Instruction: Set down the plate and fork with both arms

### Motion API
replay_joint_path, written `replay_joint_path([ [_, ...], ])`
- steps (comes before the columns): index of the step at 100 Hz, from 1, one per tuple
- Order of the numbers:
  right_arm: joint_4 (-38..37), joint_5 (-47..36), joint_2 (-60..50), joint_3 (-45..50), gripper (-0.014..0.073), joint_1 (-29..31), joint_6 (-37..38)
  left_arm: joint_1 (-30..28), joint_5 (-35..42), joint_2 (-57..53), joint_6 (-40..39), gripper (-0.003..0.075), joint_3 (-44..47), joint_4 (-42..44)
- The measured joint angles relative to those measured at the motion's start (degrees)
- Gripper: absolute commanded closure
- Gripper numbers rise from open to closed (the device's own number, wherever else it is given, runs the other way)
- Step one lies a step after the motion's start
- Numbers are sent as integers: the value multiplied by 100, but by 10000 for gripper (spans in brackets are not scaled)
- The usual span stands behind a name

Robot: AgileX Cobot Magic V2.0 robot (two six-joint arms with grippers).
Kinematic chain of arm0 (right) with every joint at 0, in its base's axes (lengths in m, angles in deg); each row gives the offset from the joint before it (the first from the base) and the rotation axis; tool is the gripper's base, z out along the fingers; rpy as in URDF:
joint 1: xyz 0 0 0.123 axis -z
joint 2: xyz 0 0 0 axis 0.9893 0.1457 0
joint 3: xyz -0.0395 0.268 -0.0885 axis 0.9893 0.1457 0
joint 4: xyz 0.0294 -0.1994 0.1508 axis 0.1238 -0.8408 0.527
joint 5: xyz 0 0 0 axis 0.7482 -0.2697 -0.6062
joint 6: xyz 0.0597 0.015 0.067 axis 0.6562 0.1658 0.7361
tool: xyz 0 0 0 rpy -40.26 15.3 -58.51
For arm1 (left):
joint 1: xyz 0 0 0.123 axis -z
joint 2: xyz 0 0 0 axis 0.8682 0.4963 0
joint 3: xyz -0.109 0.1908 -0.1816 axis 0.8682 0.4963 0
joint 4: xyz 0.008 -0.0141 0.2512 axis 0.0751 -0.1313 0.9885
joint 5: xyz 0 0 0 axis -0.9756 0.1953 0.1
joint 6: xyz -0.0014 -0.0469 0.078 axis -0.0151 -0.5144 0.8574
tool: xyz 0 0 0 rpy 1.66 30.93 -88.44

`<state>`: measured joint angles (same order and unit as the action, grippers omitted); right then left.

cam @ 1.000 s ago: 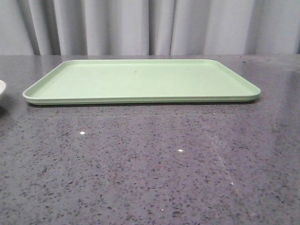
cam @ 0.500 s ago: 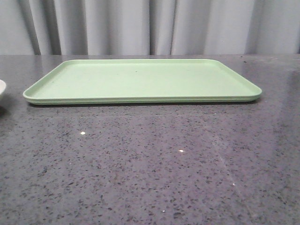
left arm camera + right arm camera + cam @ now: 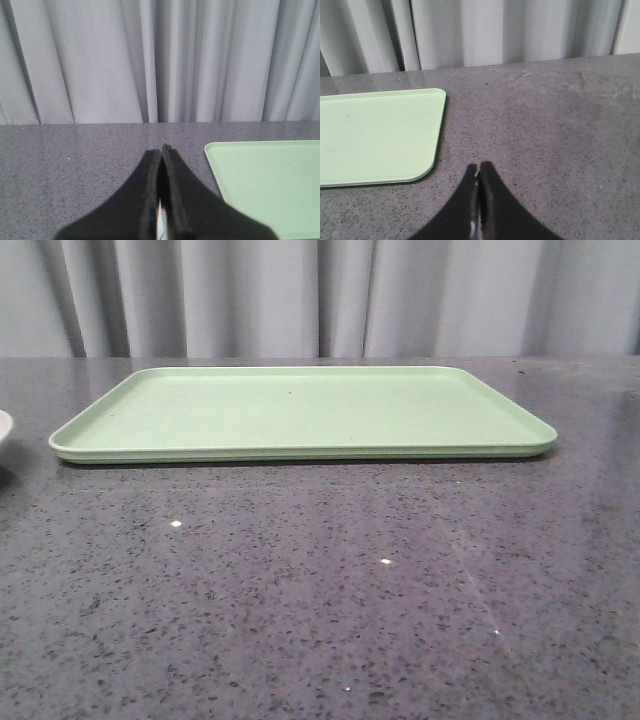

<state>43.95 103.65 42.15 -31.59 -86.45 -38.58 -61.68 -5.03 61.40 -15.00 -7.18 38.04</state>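
Observation:
Only a pale sliver of the plate (image 3: 3, 428) shows, at the far left edge of the front view, on the table left of the light green tray (image 3: 300, 410). The fork is out of view. Neither gripper shows in the front view. In the left wrist view my left gripper (image 3: 161, 149) is shut, above the dark table beside the tray's corner (image 3: 270, 185). A thin pale strip shows low between its fingers; I cannot tell what it is. In the right wrist view my right gripper (image 3: 479, 166) is shut and empty, above bare table just off the tray's near right corner (image 3: 375, 135).
The dark speckled stone table (image 3: 320, 590) stretches in front of the tray to the near edge of view. Grey curtains (image 3: 320, 300) hang behind the table's far edge. The tray's surface is bare.

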Motion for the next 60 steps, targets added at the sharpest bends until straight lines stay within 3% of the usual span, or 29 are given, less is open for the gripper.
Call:
replay_joint_path([
  [22,-18,631,1005,-925,660,0,0,0,-383,830,0,741,-992,163],
  [42,-18,1104,1874,-1426,658,0,0,0,-725,1601,0,736,-1344,241],
  [51,-18,1206,2127,-1541,637,0,0,0,-771,1829,0,681,-1359,244],
  [60,-18,1274,2272,-1605,544,0,0,0,-790,1985,0,577,-1359,248],
])
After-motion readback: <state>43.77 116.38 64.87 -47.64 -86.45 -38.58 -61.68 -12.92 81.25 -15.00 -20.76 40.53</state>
